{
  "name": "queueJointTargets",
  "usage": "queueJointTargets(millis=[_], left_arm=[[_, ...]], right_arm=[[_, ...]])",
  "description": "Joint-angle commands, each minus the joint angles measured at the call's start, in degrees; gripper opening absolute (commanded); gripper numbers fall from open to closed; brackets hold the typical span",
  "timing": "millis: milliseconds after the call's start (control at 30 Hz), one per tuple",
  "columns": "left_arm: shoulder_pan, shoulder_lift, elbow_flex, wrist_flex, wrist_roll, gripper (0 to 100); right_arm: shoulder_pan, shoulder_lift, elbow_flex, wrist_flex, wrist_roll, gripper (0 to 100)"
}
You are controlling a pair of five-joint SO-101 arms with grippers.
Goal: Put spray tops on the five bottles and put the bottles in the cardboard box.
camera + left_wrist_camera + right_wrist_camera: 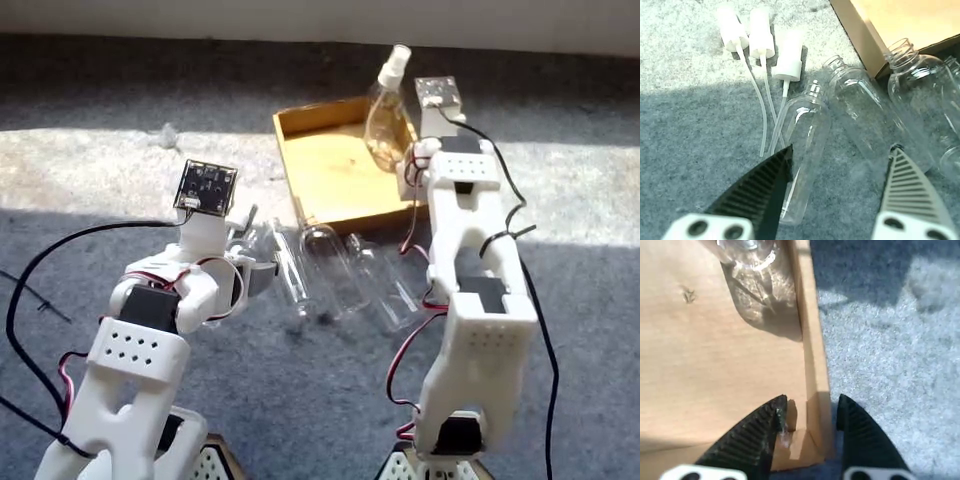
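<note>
**High view.** The cardboard box (290, 170) is the reference. A capped bottle (385, 118) stands upright inside it, against the far-right wall. The right gripper (413, 166) sits at the box's right wall, just beside that bottle. The uncapped bottles (330, 268) lie on their sides on the table (120, 160), just outside the box's near wall. The left gripper (256, 264) is beside them and is clearly the nearer one.

**Left wrist view.** The jaws are spread wide and hold nothing. The nearest bottle (807, 135) lies with its base by the dark jaw. Its long axis runs away from the jaws, and its neck points at the three spray tops (761, 32), which lie loose to one side of the box's corner. A second bottle (865, 110) lies ahead between the jaws, neck toward the box.

**Right wrist view.** The jaws are parted and straddle the box wall near a corner without gripping. The capped bottle's base rests on the box floor ahead.

**Assessment.** The next pick probably falls to the left arm, closing across a bottle's body.
</note>
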Motion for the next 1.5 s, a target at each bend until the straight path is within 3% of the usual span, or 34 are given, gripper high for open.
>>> queueJointTargets(millis=[0,267,533,1467], left_arm=[[-0.48,-0.48,-0.48,-1.05,-0.53,28],[-0.4,-0.48,-0.48,-1.05,-0.53,28],[-0.48,-0.48,-0.48,-1.05,-0.53,28],[-0.48,-0.66,-0.48,-1.05,-0.53,28]], right_arm=[[0.66,-0.84,-2.77,0.22,-3.52,13.5],[0.66,-1.01,-0.66,0.48,-9.32,12.6],[0.57,-1.01,1.19,0.48,-9.58,0.9],[0.4,-1.1,6.02,5.23,-9.67,1.0]])
